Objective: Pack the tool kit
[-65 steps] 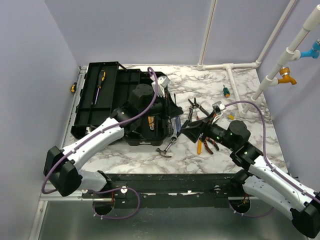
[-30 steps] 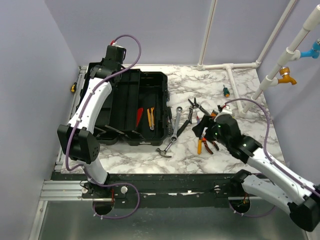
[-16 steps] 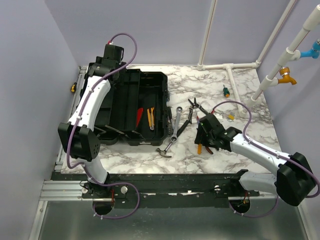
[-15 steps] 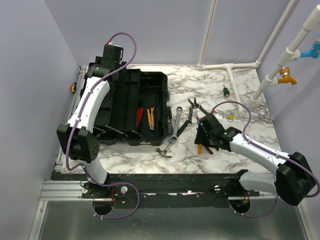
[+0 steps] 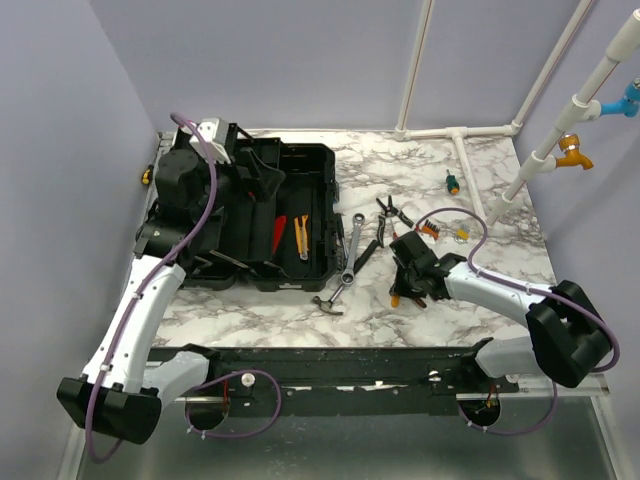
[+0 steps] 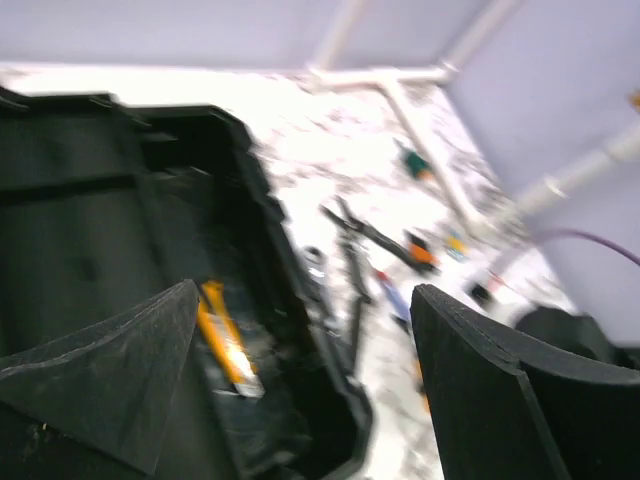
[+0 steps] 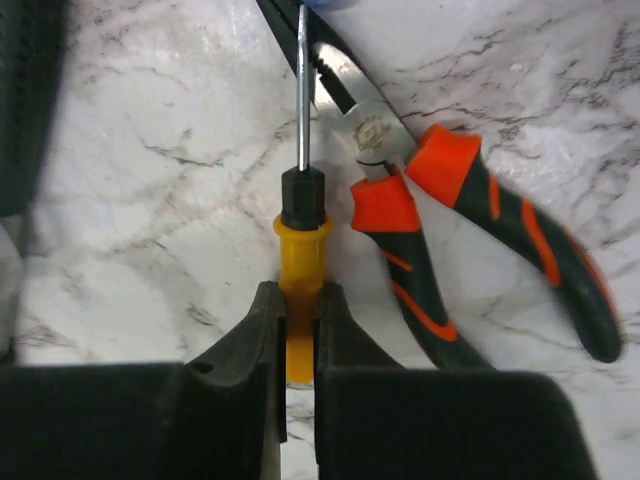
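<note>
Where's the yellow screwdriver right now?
In the right wrist view, the yellow screwdriver lies on the marble table, its handle pinched by the right gripper, orange pliers just to its right.

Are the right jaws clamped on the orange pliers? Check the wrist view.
No, the right jaws pinch the handle of the yellow screwdriver; the orange pliers lie beside it.

The left arm [image 5: 150,300] swings back from the far-left corner; the left pincer [image 5: 255,172], shut a second ago, now gapes wide, seemingly above the toolbox [image 5: 324,200]. The right pincer [image 7: 298,300] drops to the table [image 5: 500,235] and closes onto the yellow screwdriver [image 7: 301,205].
</note>
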Tool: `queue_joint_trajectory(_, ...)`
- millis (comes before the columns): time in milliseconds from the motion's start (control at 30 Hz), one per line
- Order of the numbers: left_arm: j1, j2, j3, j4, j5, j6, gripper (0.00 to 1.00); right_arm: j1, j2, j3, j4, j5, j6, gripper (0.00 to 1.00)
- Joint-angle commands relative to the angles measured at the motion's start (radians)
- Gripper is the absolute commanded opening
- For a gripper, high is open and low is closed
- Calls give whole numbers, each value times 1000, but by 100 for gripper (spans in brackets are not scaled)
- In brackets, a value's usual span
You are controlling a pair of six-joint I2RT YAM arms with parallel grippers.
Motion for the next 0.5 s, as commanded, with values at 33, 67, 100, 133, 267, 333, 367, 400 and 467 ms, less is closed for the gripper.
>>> queue_joint_trajectory(33,-100,-12,-173,224,331,-248,87,0,-24,0,56,-62,-44,1)
queue_joint_trajectory(67,-126,-10,-195,225,334,-259,87,0,-46,-1,71,-92,-78,1)
queue_joint_trajectory(100,-157,-6,-211,231,338,-266,87,0,-80,-6,92,-122,-98,1)
queue_joint_trajectory(133,-191,0,-232,245,343,-278,87,0,-114,-14,111,-143,-109,1)
queue_joint_trajectory(267,-288,41,-315,348,388,-343,87,0,-313,-70,224,-241,-148,0)
queue_joint_trajectory(333,-326,67,-350,428,392,-387,83,0,-407,-102,303,-333,-190,1)
queue_joint_trajectory(367,-343,85,-360,460,396,-409,76,0,-444,-111,328,-361,-196,1)
queue_joint_trajectory(400,-361,103,-365,498,404,-422,73,0,-485,-119,350,-383,-196,1)
queue_joint_trajectory(467,-397,150,-354,534,412,-442,71,0,-540,-129,383,-415,-202,1)
